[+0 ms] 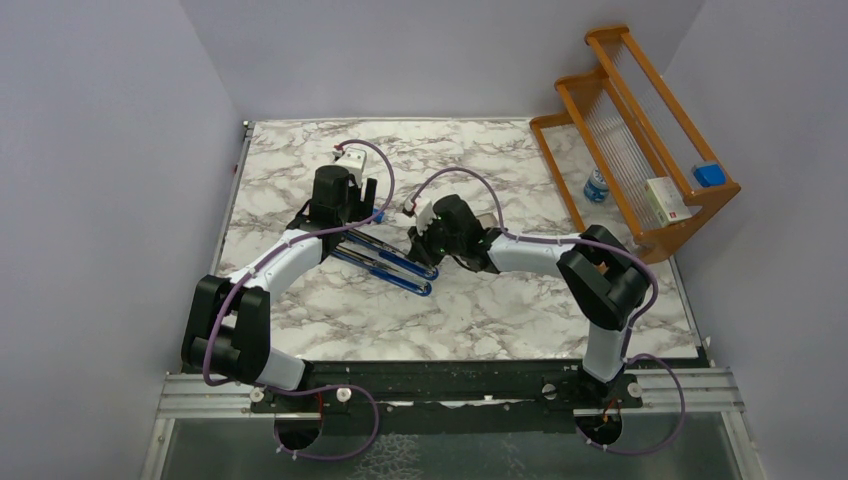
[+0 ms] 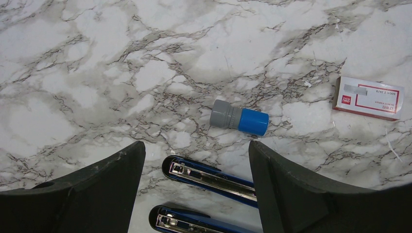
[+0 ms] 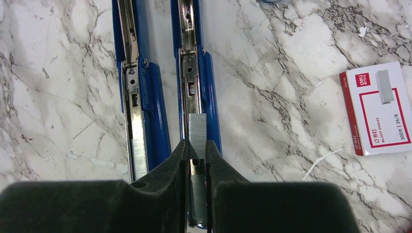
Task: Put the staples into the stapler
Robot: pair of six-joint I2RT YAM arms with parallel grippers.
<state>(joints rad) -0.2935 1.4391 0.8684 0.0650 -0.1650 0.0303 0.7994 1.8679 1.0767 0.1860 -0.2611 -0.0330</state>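
Silvery staples (image 3: pixel 197 131), which we see only from the right wrist, sit pinched in the right gripper (image 3: pixel 197 158) along the stapler (image 3: pixel 197 73)'s open channel; the left gripper (image 2: pixel 195 145) gapes empty.

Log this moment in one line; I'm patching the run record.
right tool: pinching staple strip over open stapler | left tool: open, empty | staple box: on table

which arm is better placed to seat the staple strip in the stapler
Right. The right gripper is pinched on the staple strip, lined up along the open stapler rail. The left gripper is open and empty, by the stapler's other end.
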